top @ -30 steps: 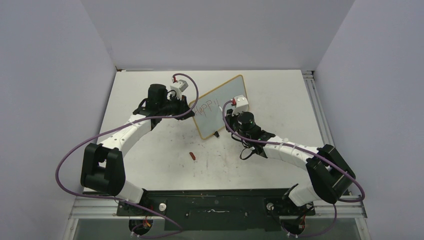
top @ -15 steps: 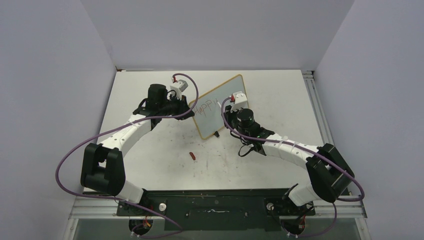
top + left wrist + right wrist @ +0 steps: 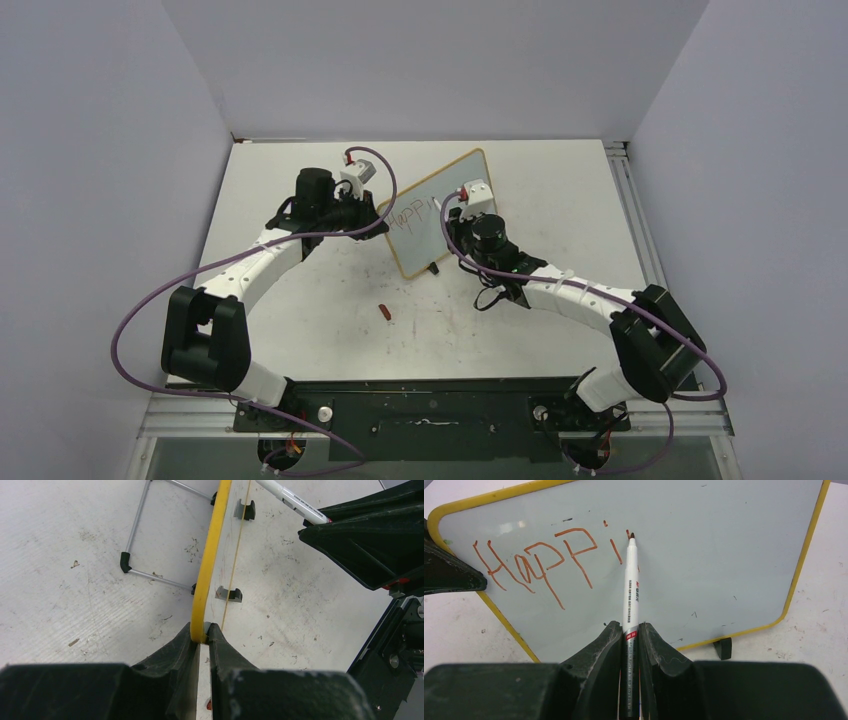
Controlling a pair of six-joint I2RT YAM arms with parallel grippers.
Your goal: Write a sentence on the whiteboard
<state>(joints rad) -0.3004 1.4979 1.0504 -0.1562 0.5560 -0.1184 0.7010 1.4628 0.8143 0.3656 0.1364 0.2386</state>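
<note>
Five red letters done: "Happi", with the marker tip at the next stroke.

The whiteboard [image 3: 724,555] stands tilted on wire legs mid-table [image 3: 330,290]. The left tool [image 3: 201,630] pinches its yellow frame edge, and the right tool [image 3: 629,630] is pressed onto the white marker [image 3: 630,580], whose tip seems to touch just right of the sentence [image 3: 539,560]. Judging by this, the next strokes want light, even pressure against a firm left clamp, following the same rising slant, with letters small enough to leave room on the bare board to the right.
</note>
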